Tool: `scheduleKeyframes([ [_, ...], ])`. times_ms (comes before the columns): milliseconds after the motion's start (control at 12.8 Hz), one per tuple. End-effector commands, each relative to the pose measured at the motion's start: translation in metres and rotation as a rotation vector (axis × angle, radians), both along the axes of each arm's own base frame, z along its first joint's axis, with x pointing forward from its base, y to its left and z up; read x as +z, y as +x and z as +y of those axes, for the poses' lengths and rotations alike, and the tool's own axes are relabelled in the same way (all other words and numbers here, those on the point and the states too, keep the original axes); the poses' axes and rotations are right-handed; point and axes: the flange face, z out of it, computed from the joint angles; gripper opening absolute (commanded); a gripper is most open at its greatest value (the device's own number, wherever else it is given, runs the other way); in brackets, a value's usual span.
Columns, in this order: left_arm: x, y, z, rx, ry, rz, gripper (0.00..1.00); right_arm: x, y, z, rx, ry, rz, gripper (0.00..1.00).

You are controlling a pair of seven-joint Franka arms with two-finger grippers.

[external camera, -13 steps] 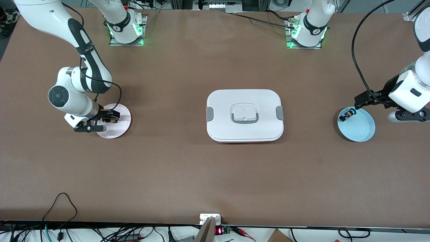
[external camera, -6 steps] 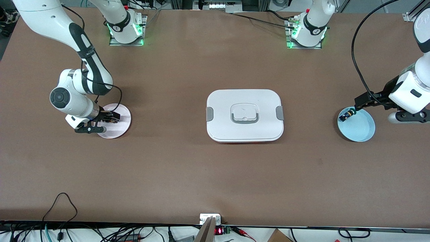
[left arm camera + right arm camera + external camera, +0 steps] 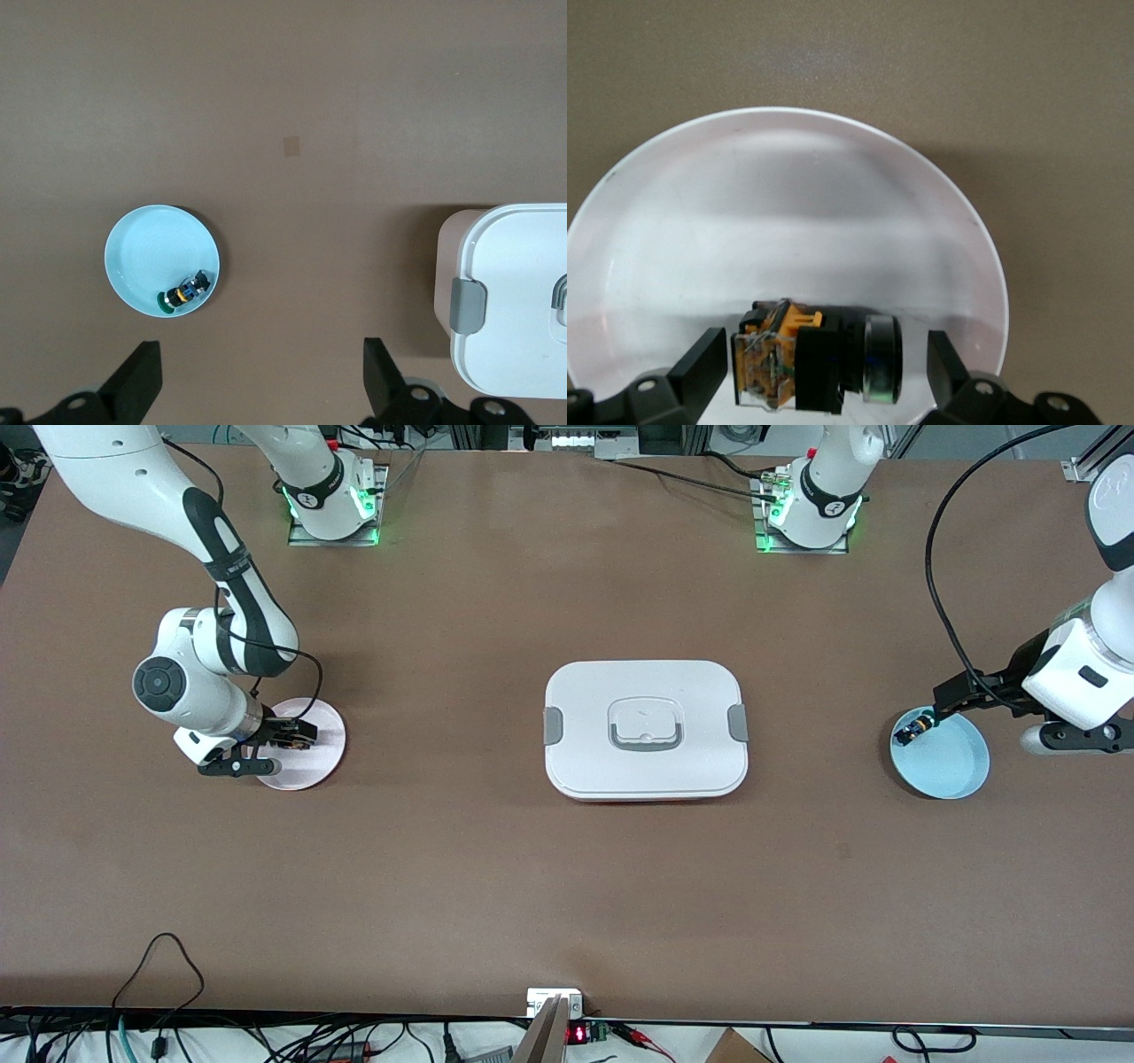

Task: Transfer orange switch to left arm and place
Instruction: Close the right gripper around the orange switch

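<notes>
two open fingers of the right gripper (image 3: 824, 372) straddle the orange switch (image 3: 811, 359), which lies on the pink plate (image 3: 323, 757) toward the right arm's end of the table; neither finger touches it yet. the step in hand looks like the first pickup, and the next move calls for settling lower and closing squarely on the black-and-orange body. the right arm folds down low, wrist bent over the plate. the left gripper (image 3: 257, 390), jaws spread and empty, waits over the table beside the blue plate (image 3: 952, 775) that holds a small blue-and-yellow switch (image 3: 912, 731). the box (image 3: 645, 729) sits between the plates, latches closed.
</notes>
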Motion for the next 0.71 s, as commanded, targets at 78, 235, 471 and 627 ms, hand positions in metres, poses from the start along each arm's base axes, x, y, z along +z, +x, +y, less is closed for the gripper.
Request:
scheduleKeyframes([
  [78,0.0052,0.0056,0.0005,0.004,-0.014,-0.011,1.0,-0.0054,-0.0021,0.0014,0.026,-0.002,-0.016,0.97],
  [235,0.0052,0.0057,0.0015,0.004,-0.014,-0.011,1.0,-0.0053,-0.0019,0.0031,0.03,-0.002,-0.017,0.91],
  [471,0.006,0.0052,0.0034,0.007,-0.014,-0.011,1.0,-0.0044,-0.001,0.0023,0.052,-0.001,-0.017,0.78],
  [627,0.0082,0.0033,0.0027,0.006,-0.014,-0.007,1.0,-0.0028,-0.0008,0.0022,0.086,0.002,-0.012,0.72],
])
